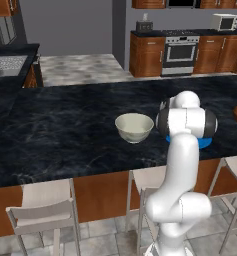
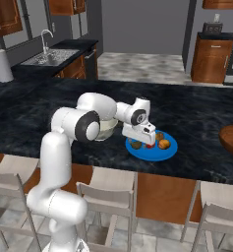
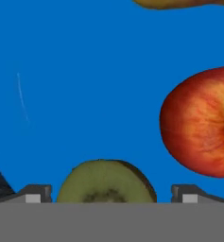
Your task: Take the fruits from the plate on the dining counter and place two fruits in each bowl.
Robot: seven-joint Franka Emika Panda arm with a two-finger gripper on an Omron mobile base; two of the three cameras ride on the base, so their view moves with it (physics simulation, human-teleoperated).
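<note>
Two fingers: gripper (image 3: pixel 108 197) spread wide, one tip either side of the green fruit (image 3: pixel 106 182), so it looks lined up for a pinch; nothing held yet.
Green fruit: cut face up, pale flesh, brown skin edge.
Red fruit (image 3: pixel 201 123): round, glossy, just beside it.
Plate (image 2: pixel 169 152): flat, smooth blue, fruits resting on it.
Bowl (image 1: pixel 134 126): deep cream ceramic, near the plate.
Counter (image 1: pixel 65 130): black veined marble.

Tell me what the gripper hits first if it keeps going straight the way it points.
Most likely the green fruit, lying between the open gripper's fingertips on the blue plate; depth is unclear. The red fruit sits aside.
</note>
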